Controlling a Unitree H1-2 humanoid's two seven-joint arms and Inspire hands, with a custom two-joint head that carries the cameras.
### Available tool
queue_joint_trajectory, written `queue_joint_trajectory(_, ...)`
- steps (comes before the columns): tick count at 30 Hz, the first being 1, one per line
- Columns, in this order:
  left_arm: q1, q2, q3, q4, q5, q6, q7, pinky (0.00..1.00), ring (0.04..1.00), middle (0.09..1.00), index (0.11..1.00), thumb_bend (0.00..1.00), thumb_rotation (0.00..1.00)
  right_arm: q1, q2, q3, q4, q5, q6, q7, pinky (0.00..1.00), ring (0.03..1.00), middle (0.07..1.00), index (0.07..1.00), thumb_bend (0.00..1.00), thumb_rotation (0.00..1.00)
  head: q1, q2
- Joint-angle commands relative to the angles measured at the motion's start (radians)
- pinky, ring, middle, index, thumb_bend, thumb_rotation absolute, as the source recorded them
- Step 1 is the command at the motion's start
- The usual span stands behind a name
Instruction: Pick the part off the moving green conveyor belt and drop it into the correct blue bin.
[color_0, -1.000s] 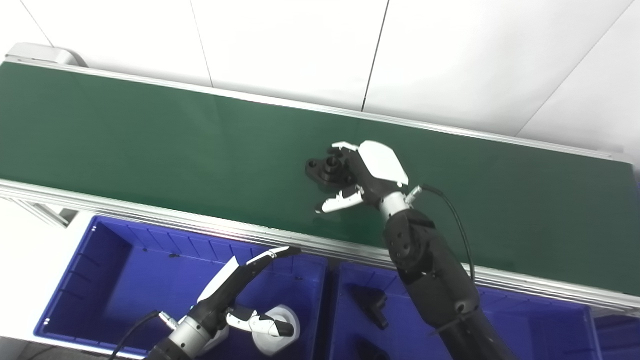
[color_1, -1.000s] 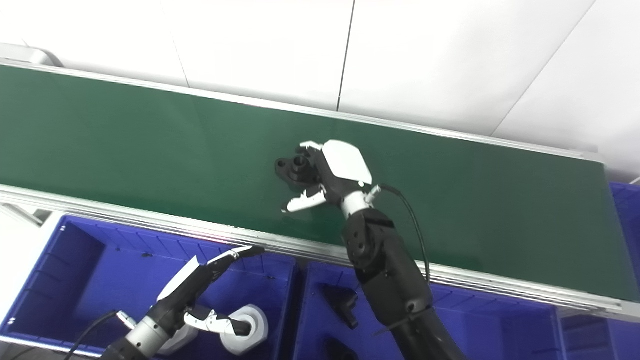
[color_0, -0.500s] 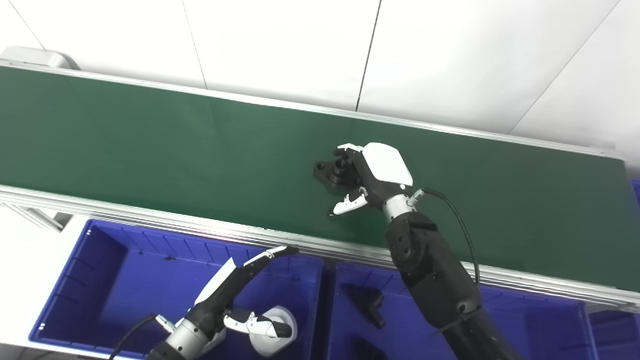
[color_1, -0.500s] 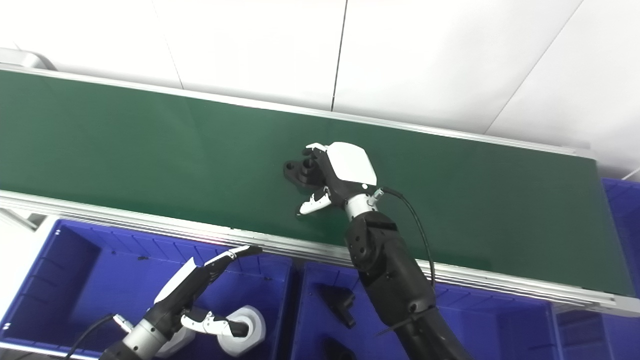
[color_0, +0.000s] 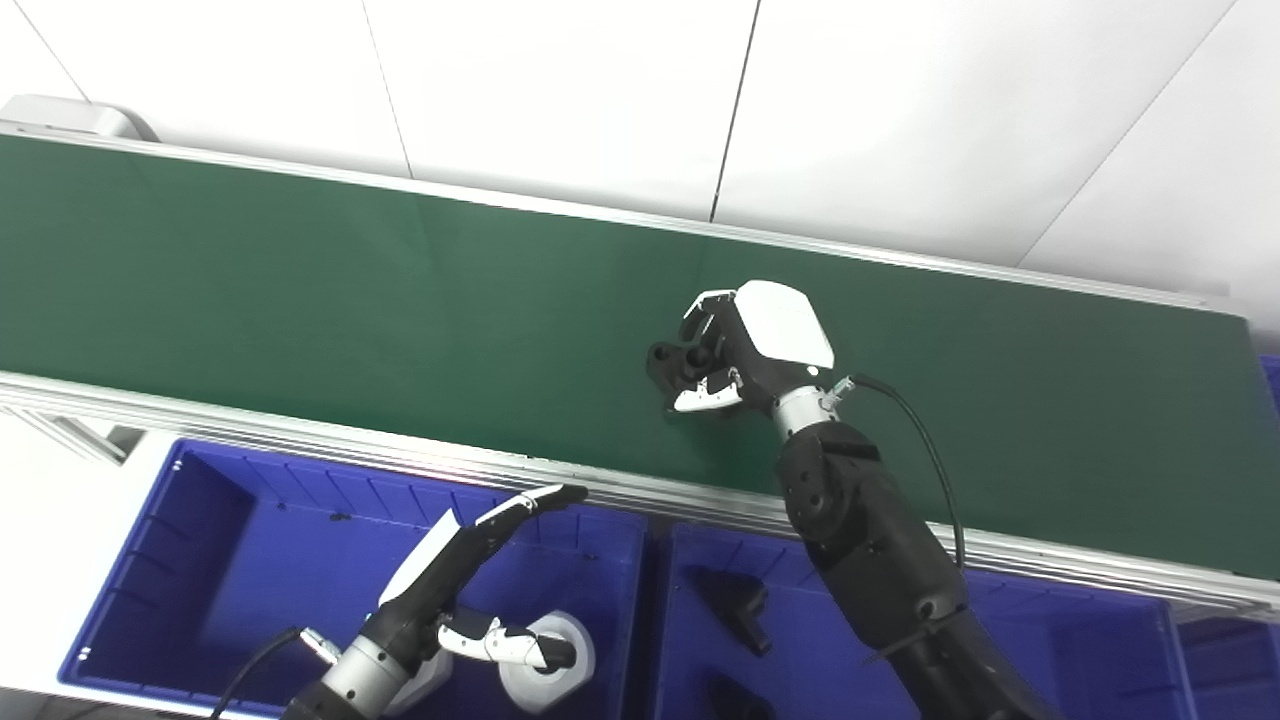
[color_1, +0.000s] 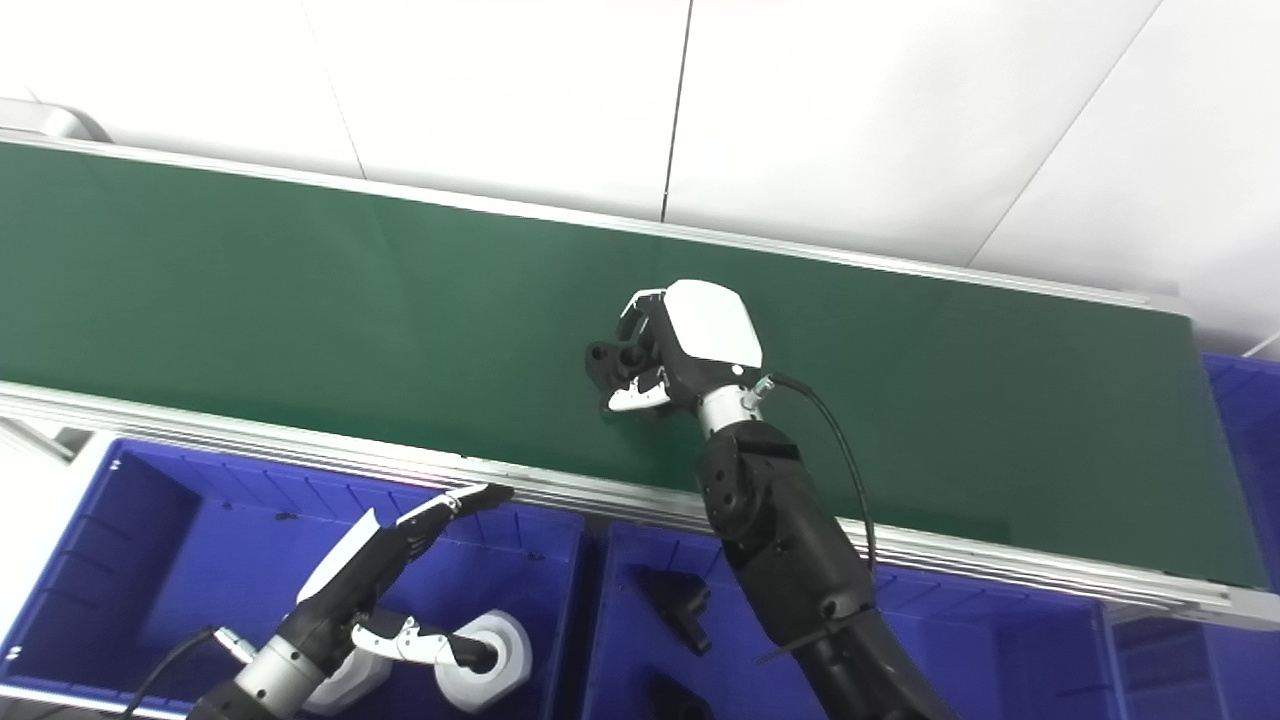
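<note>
Nearest the camera, the left hand (color_0: 440, 585) hovers over the left blue bin (color_0: 215, 545) with its fingers stretched out and spread and its thumb apart, holding nothing. Just beneath and to the right of this hand, a white round part (color_0: 560, 665) lies on the floor of the same bin. The neighbouring blue bin (color_0: 1080, 650), to the right, contains two black parts: one (color_0: 735, 600) near its left wall and another (color_0: 735, 700) cut off by the lower picture edge. The right arm (color_0: 870, 560) rises from the lower right, crossing over this bin and over the metal rail (color_0: 250, 435) that edges the conveyor.

Beyond the rail lies the green belt (color_0: 300, 280), running from the upper left to the right edge. On it, right of centre, the right hand (color_0: 745, 345) has its fingers and thumb curled around a black part (color_0: 672, 362); the part's left end protrudes from the grasp. Whether the part rests on the belt or is raised off it cannot be told. A black cable (color_0: 925, 460) loops from the wrist along the forearm. Farthest away, a white panelled wall (color_0: 560, 90) stands behind the conveyor.
</note>
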Motion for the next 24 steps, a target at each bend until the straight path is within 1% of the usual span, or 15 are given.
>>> queue_joint_trajectory(1,0.004,0.020,0.016,-0.031,-0.012,-0.037,-0.004,0.88,0.873,0.870,0.832,0.86,0.38,0.018,0.009,0.028,0.018,-0.019,-0.019,0.003,0.32,0.393,0.433,0.526,0.52,0.00,-0.002,0.004)
queue_joint_trajectory(6,0.004,0.021,0.033,-0.033,-0.023,-0.037,-0.019,0.86,0.856,0.857,0.819,0.88,0.37,0.026,0.000,0.043,0.013,-0.035,-0.007,-0.005,0.28,0.357,0.417,0.521,0.52,0.00,-0.001,0.010)
queue_joint_trajectory(9,0.007,0.019,0.047,-0.035,-0.039,-0.037,-0.041,0.85,0.851,0.852,0.815,0.88,0.35,0.036,-0.008,0.055,0.002,-0.055,-0.006,-0.016,0.25,0.327,0.406,0.516,0.52,0.00,0.000,0.018)
queue_joint_trajectory(11,0.009,0.017,0.058,-0.036,-0.047,-0.037,-0.057,0.85,0.847,0.848,0.812,0.88,0.34,0.046,-0.013,0.058,-0.012,-0.062,-0.011,-0.022,0.23,0.297,0.398,0.508,0.52,0.00,0.000,0.018)
queue_joint_trajectory(13,0.012,0.015,0.067,-0.040,-0.047,-0.037,-0.066,0.83,0.841,0.843,0.810,0.89,0.35,0.064,-0.021,0.055,-0.048,-0.063,-0.020,-0.029,0.22,0.286,0.395,0.503,0.53,0.00,-0.005,0.032)
queue_joint_trajectory(15,0.015,0.014,0.076,-0.045,-0.046,-0.037,-0.073,0.82,0.838,0.841,0.808,0.89,0.34,0.089,-0.033,0.050,-0.114,-0.063,-0.019,-0.022,0.25,0.315,0.400,0.507,0.52,0.00,-0.006,0.037)
queue_joint_trajectory(16,0.017,0.014,0.079,-0.050,-0.045,-0.037,-0.075,0.82,0.835,0.839,0.805,0.89,0.34,0.106,-0.040,0.045,-0.161,-0.062,-0.017,-0.016,0.26,0.334,0.405,0.512,0.52,0.00,-0.005,0.044)
queue_joint_trajectory(17,0.019,0.012,0.083,-0.053,-0.045,-0.037,-0.078,0.82,0.835,0.839,0.805,0.89,0.34,0.126,-0.045,0.037,-0.213,-0.058,-0.010,-0.006,0.27,0.337,0.406,0.513,0.52,0.00,-0.005,0.045)
queue_joint_trajectory(18,0.022,0.011,0.087,-0.058,-0.046,-0.037,-0.083,0.82,0.833,0.838,0.803,0.89,0.34,0.145,-0.049,0.029,-0.261,-0.055,-0.002,0.005,0.27,0.340,0.405,0.517,0.52,0.00,-0.004,0.055)
queue_joint_trajectory(19,0.024,0.011,0.089,-0.063,-0.040,-0.037,-0.082,0.81,0.833,0.837,0.803,0.89,0.34,0.171,-0.053,0.020,-0.324,-0.054,0.006,0.021,0.27,0.340,0.404,0.518,0.52,0.00,-0.003,0.057)
queue_joint_trajectory(21,0.026,0.011,0.094,-0.071,-0.040,-0.037,-0.090,0.81,0.829,0.835,0.802,0.89,0.35,0.226,-0.057,-0.005,-0.444,-0.047,0.017,0.048,0.31,0.377,0.416,0.522,0.52,0.00,-0.002,0.066)
queue_joint_trajectory(22,0.028,0.010,0.098,-0.076,-0.043,-0.037,-0.095,0.81,0.830,0.834,0.801,0.89,0.35,0.255,-0.056,-0.019,-0.502,-0.046,0.021,0.059,0.32,0.380,0.418,0.524,0.52,0.00,0.000,0.077)
queue_joint_trajectory(23,0.029,0.009,0.101,-0.080,-0.045,-0.037,-0.099,0.81,0.829,0.833,0.799,0.90,0.34,0.282,-0.053,-0.032,-0.553,-0.049,0.026,0.067,0.31,0.381,0.420,0.527,0.52,0.00,0.000,0.077)
queue_joint_trajectory(24,0.030,0.009,0.103,-0.086,-0.046,-0.037,-0.105,0.81,0.831,0.835,0.801,0.90,0.34,0.308,-0.051,-0.044,-0.606,-0.055,0.033,0.083,0.30,0.371,0.418,0.528,0.52,0.00,0.008,0.096)
